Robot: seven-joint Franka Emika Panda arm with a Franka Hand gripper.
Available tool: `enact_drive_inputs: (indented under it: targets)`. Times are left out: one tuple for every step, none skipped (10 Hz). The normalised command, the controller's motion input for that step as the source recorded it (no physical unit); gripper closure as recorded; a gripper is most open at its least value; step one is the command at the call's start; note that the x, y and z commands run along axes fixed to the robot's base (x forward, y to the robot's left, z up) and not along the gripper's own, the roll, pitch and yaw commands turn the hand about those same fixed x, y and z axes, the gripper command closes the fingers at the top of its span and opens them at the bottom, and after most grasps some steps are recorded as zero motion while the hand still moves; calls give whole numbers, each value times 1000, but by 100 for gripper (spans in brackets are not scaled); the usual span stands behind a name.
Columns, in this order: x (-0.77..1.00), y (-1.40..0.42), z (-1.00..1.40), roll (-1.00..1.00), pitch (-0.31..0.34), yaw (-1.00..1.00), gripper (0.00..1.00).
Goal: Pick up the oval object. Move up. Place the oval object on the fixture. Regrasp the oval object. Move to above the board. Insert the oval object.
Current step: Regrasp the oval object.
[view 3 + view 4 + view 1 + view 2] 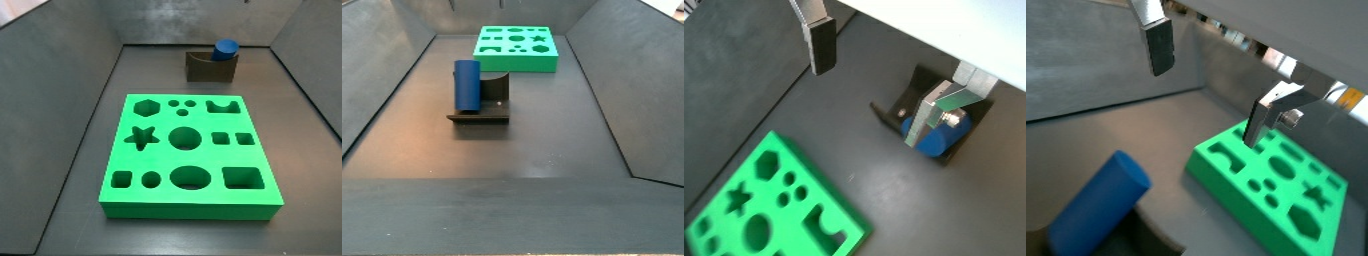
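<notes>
- The smooth blue plastic oval object [466, 84], a short round-ended peg, rests on the small dark brown fixture [493, 100], leaning against its upright; in a side view its top [226, 46] rises above the fixture [207, 66].
- The fixture stands on the dark floor [543, 130] of the walled bin, near one end wall and apart from the board.
- The large bright green rectangular board [189, 152] lies flat on the floor, its hexagon, star, circle, square and oval cut-outs all open; it shows in both side views [517, 47].
- The claw [882, 78] hangs above the floor, spread wide and holding nothing; its flat silver fingers [819, 40] with dark pads show in both wrist views [1156, 42].
- In a wrist view the oval object [933, 140] on the fixture [898, 108] lies below one finger, with clear space between them.
- The claw is out of frame in one side view; just its fingertips show at the top edge of the other.
</notes>
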Motion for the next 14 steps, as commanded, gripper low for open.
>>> enact_drive_inputs:
  targets:
    - [-18, -11, 8, 1000, 48, 31, 0]
    - [-21, -13, 9, 1000, 45, 32, 0]
    - [-25, -24, 7, 1000, 40, 32, 0]
    - [-24, -19, 3, 1000, 35, 33, 0]
    - [-23, -20, 8, 1000, 31, 34, 0]
    - [-17, -21, 9, 1000, 27, 35, 0]
    - [-14, -17, 7, 1000, 25, 36, 0]
    - [-16, -21, 7, 1000, 26, 37, 0]
    - [-10, -17, 14, 1000, 31, 39, 0]
    - [-1, -19, 13, 1000, 35, 41, 0]
    - [11, -19, 1, 1000, 40, 43, 0]
    - [28, -23, -6, 1000, 48, 48, 0]
    - [43, -22, -9, 1000, 56, 51, 0]
    - [57, -26, -11, 1000, 67, 55, 0]
